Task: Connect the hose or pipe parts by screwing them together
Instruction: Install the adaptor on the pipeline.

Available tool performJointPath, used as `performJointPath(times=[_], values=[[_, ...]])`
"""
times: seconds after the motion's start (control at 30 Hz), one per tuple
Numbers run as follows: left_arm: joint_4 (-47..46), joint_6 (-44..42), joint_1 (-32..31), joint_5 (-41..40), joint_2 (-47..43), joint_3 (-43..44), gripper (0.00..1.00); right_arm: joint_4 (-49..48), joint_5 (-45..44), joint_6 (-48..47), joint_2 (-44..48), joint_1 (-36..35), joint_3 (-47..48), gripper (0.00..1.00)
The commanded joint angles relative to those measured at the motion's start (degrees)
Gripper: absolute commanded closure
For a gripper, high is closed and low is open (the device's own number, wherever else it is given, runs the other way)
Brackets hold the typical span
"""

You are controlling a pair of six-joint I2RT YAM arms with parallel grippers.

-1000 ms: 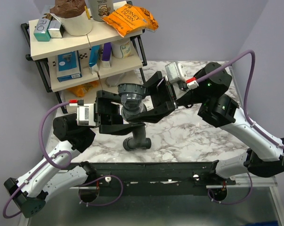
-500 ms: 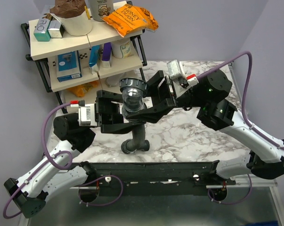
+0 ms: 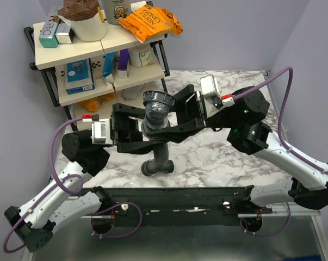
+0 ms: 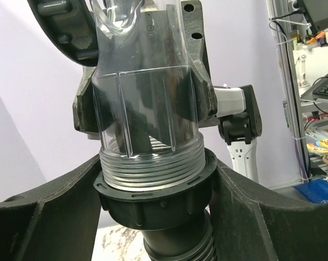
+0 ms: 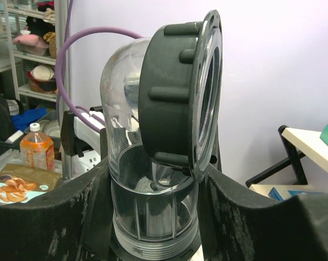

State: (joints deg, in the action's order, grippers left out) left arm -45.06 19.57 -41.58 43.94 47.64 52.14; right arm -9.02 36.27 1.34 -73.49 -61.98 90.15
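We've twisted the clear plastic elbow (image 3: pixel 154 115) clamped in our right claw (image 5: pixel 155 217) — left claw (image 4: pixel 155 187) pins the black ring nut (image 4: pixel 147 209), threads likely tightening.

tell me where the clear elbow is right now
Top view: the clear elbow is held up over the middle of the marble table between the left gripper and the right gripper, its threaded lower end in the black ring nut.

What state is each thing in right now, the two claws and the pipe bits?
left gripper: shut on the black ring nut.
right gripper: shut on the clear elbow pipe.
black ring nut: partway on the elbow's thread, some thread bare above it.
ribbed hose: hangs below the nut.
dark collar: on the elbow's top end.
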Motion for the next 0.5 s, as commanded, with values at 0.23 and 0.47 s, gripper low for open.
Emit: performJointPath(times=[0.23, 0.47], values=[[-4.3, 1.5, 0.2, -4.6, -1.4, 5.7, 1.0, -5.5, 2.7, 1.2, -1.3, -0.3, -0.1, 0.99], [-3.0, 0.4, 0.3, -3.2, -2.0, 4.3, 1.0, -8.9, 4.9, 5.8, -2.4, -0.3, 2.9, 0.99]])
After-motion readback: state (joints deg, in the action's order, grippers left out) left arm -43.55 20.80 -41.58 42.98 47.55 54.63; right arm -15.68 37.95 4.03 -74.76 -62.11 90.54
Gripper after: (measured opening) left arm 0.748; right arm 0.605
